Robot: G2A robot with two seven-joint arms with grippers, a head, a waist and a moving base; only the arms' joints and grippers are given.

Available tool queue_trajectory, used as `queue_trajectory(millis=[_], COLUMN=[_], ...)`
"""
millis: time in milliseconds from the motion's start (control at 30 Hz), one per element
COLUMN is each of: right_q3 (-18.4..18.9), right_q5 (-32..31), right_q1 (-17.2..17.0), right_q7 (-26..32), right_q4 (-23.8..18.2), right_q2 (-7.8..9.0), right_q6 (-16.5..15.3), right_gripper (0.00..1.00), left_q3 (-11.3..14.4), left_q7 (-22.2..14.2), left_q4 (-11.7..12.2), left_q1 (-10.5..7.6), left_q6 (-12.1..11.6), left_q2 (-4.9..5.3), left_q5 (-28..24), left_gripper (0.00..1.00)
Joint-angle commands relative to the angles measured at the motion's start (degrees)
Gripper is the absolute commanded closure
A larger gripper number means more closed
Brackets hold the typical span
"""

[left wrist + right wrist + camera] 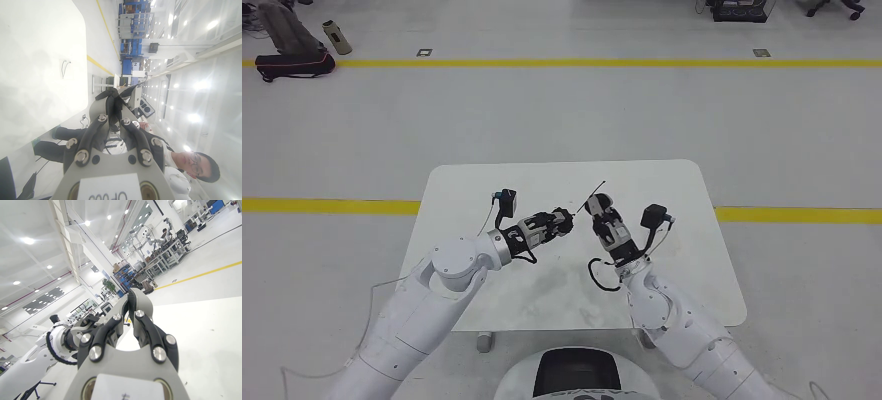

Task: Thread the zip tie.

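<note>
Zip tie (595,192), a thin dark plastic strip, slants in the air above the middle of the white rounded-corner bench (672,190), touching nothing on it. Its middle part meets the tips of the right claw (591,206) (130,298). That claw's two grey, black-padded fingers are pressed together with no gap showing, so it appears to be the one pinching the zip tie. The strip's free end points up and away from the robot.

Just beside it, the left claw (567,219) (113,94) faces the right claw, with their tips near each other but apart. Its fingers are likewise closed, with dark material bunched at the tips (whether that is the tie's head or only the finger pads cannot be told).

Judged from this, the task is at the alignment step. The zip tie is lifted and held over the bench, but no closed loop is visible, so the tail does not look to be through the head yet.

The next move calls for fine work rather than travel. The tail's tip and the head's slot must come onto one line, followed by a short straight push. A strip this thin will likely flex, so a grip close to the working end and a steady opposite claw would help.
</note>
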Motion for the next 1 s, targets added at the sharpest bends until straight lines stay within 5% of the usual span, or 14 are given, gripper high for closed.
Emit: queue_trajectory(millis=[0,967], right_q3=[-0.02,-1.59], right_q5=[0.19,1.59], right_q1=[-0.01,0.38], right_q7=[-0.10,-0.60], right_q4=[-0.16,-1.21], right_q2=[0.12,2.31], right_q6=[0.00,0.00], right_gripper=[1.00,1.00], left_q3=[0.00,0.00], left_q7=[0.00,0.00], left_q4=[0.00,0.00], left_q1=[0.00,0.00], left_q6=[0.00,0.00], left_q2=[0.00,0.00], left_q5=[0.00,0.00], left_gripper=[1.00,1.00])
